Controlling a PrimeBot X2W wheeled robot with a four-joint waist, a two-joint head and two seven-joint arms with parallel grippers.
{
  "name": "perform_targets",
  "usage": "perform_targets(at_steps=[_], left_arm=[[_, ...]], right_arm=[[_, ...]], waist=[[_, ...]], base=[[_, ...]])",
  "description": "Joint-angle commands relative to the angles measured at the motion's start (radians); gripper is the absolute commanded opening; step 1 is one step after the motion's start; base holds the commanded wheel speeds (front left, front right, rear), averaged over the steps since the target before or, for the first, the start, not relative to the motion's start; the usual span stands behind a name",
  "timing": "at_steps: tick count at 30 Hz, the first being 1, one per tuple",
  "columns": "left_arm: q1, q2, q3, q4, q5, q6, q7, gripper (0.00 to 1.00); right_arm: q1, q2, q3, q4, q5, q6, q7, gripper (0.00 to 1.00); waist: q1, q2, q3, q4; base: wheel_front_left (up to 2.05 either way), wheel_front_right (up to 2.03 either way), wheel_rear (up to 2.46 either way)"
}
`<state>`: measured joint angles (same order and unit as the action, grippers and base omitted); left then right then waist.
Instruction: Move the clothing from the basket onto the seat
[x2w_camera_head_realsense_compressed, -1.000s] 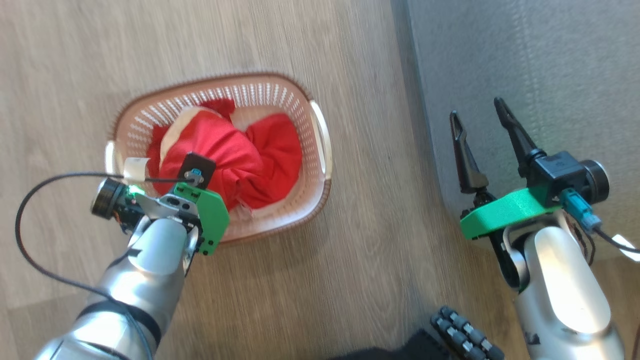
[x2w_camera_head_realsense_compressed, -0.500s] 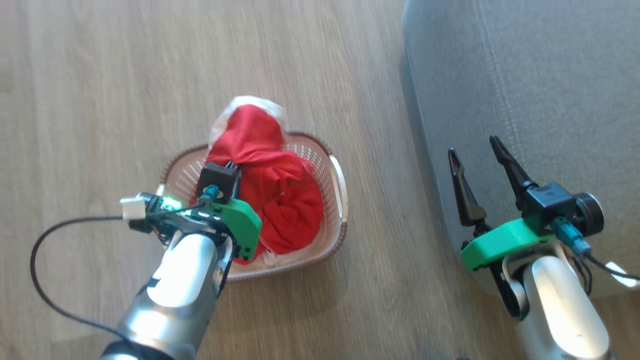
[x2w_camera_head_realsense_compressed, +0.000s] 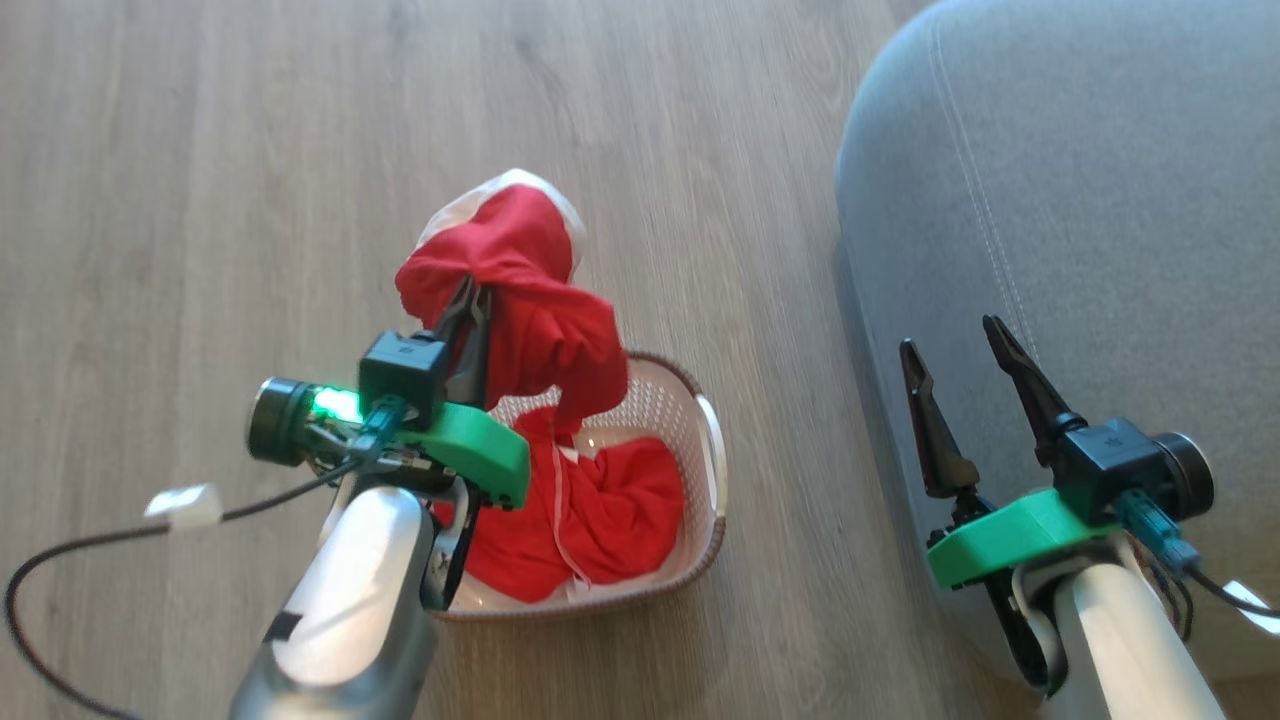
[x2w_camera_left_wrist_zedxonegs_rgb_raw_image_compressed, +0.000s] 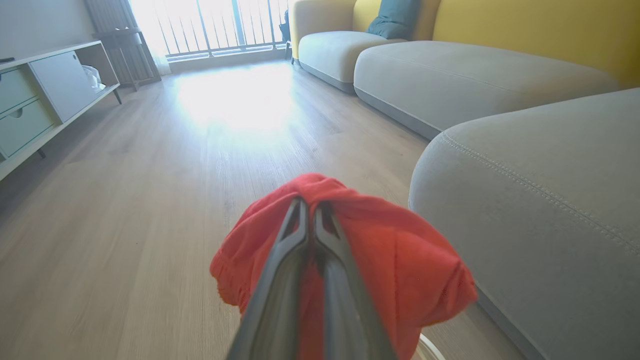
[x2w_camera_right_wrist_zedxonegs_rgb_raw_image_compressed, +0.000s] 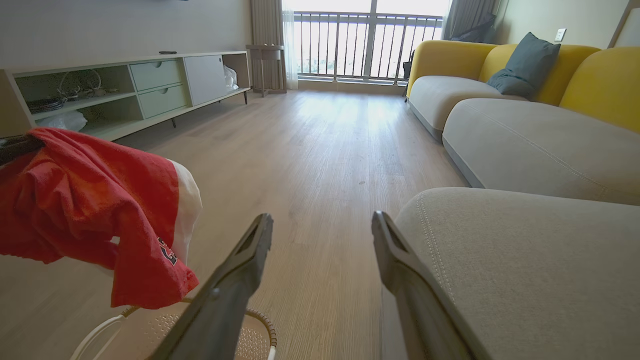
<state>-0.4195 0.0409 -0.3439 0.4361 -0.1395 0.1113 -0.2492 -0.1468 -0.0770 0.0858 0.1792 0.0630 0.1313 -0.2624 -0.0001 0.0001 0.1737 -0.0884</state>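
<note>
While the robot's left hand (x2w_camera_left_wrist_zedxonegs_rgb_raw_image_compressed: 310, 205) is pinching its two dark fingers shut on a fold of a bright red, white-lined soft fabric garment (x2w_camera_head_realsense_compressed: 530, 290), that lifted garment is hanging in a bunch above the small cream-white perforated plastic basket (x2w_camera_head_realsense_compressed: 655, 400) with the brown woven-look rim. Its lower end is trailing down towards the second red garment (x2w_camera_head_realsense_compressed: 610, 510), which is lying crumpled on the basket's floor; I cannot tell whether the two are touching. To my eye the lift is what is going on, and doing it well means keeping the pinch closed and raising until the trailing end is clear of the rim. Otherwise it may be dragging the other piece out or tipping the light basket. Then the arm should be swinging to the robot's right, across the strip of pale wooden floor (x2w_camera_head_realsense_compressed: 250, 150). It should be letting go well in from the rounded edge of the large grey upholstered seat (x2w_camera_head_realsense_compressed: 1100, 200), so nothing slides off. The right hand (x2w_camera_head_realsense_compressed: 950, 335) is hanging empty with its fingers spread wide over the seat's near edge, and it ought to be staying out of the cloth's path. Compared with a second ago, when the left hand was buried low among both garments heaped in the basket, the lifted garment is now riding much higher. Part of the basket's pale floor is showing too. The head camera has been swinging as well, so the shifted basket and seat are its doing, and the right hand is as open as it was.
</note>
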Motion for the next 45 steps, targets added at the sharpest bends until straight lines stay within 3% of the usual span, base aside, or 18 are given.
perform_targets(at_steps=[1,5,11,30,38,45], left_arm=[[-0.007,0.011,0.048,-0.074,0.002,-0.006,-0.013,0.00],[0.031,0.010,0.072,-0.181,-0.009,-0.017,-0.013,0.00],[0.094,0.010,0.084,-0.324,-0.050,0.005,-0.013,0.00],[0.124,0.009,0.070,-0.550,-0.047,0.015,-0.013,0.00],[0.094,0.009,-0.016,-0.564,-0.029,-0.033,-0.013,0.00],[0.092,0.009,-0.053,-0.549,-0.036,-0.038,-0.013,0.00]], right_arm=[[0.002,-0.004,0.025,-0.051,0.009,-0.001,0.001,1.00],[0.026,-0.002,0.027,-0.096,0.022,-0.001,0.001,1.00],[0.069,0.002,0.038,-0.143,0.046,-0.001,0.001,1.00],[0.134,0.008,0.030,-0.192,0.061,-0.001,0.001,1.00],[0.137,0.012,0.035,-0.196,0.067,-0.001,0.001,1.00],[0.133,0.003,0.040,-0.218,0.079,-0.001,0.001,1.00]], waist=[[0.0001,-0.0001,-0.035,0.016],[0.0001,-0.0001,-0.073,0.023],[0.0001,-0.0001,-0.126,0.029],[0.0001,-0.0001,-0.174,0.040],[0.0001,-0.0001,-0.178,0.032],[0.0001,-0.0001,-0.175,0.014]], base=[[0.00,0.00,0.00],[0.00,0.00,0.00],[0.00,0.00,0.00],[0.00,0.00,0.00],[0.00,0.00,0.00],[0.00,0.00,0.00]])
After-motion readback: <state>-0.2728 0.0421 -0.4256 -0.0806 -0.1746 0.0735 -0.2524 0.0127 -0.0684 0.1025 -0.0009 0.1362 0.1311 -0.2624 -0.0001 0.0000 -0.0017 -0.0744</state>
